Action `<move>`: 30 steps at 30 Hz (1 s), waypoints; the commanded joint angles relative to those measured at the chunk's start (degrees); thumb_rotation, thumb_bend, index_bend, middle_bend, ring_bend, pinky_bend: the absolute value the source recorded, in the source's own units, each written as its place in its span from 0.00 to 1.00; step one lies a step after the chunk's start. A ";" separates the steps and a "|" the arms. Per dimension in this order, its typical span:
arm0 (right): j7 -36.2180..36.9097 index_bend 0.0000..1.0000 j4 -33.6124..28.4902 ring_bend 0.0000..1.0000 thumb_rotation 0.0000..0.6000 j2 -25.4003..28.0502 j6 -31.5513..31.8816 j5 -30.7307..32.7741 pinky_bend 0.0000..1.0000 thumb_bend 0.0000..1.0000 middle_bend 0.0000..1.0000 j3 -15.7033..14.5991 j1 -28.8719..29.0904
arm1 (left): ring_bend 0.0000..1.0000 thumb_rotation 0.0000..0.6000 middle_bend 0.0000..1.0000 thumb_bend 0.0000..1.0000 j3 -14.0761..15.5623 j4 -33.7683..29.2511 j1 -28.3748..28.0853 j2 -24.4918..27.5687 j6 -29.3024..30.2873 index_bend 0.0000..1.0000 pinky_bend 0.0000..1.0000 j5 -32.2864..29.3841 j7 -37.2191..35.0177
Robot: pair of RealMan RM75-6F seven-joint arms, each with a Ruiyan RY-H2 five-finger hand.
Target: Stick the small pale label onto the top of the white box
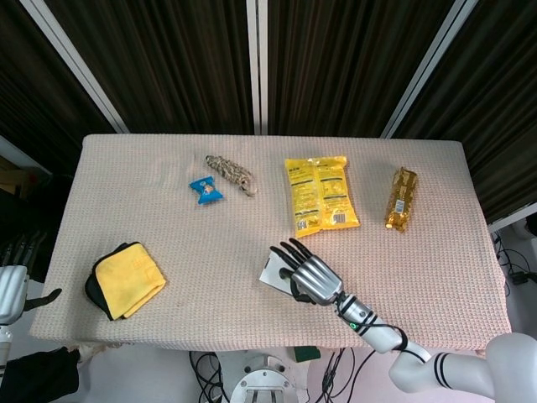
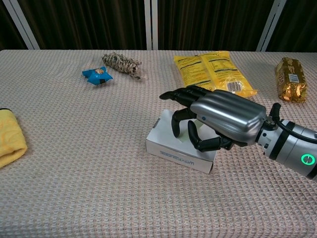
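The white box (image 2: pixel 166 141) lies flat on the woven table cloth, near the front edge in the head view (image 1: pixel 271 274). My right hand (image 2: pixel 223 116) hangs over its right half, palm down. Two fingers curl down to the box top and the others stretch out above it. The same right hand (image 1: pixel 309 275) covers most of the box from above. The small pale label shows in neither view; the hand hides that part of the lid. My left hand (image 1: pixel 10 284) hangs off the table's left edge, fingers straight, holding nothing.
A yellow snack bag (image 1: pixel 319 195) and a gold packet (image 1: pixel 402 199) lie behind the box. A blue wrapper (image 1: pixel 205 190) and a rope bundle (image 1: pixel 229 171) sit at the back left. A folded yellow cloth (image 1: pixel 126 280) lies at the front left.
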 commanded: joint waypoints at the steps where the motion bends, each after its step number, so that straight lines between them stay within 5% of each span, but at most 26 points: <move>1: -0.03 0.43 0.16 0.00 0.55 -0.18 -0.20 0.02 0.00 0.89 0.00 -0.17 0.00 | 0.03 1.00 0.07 0.04 -0.01 0.00 0.03 0.02 0.04 0.08 0.10 -0.01 -0.02; 30: 1.31 0.43 -0.66 0.00 0.55 0.83 0.63 -0.85 0.00 0.89 0.00 -1.51 -0.92 | 0.03 1.00 0.07 0.04 -0.13 -0.77 -0.06 0.37 0.22 0.08 0.10 0.16 0.60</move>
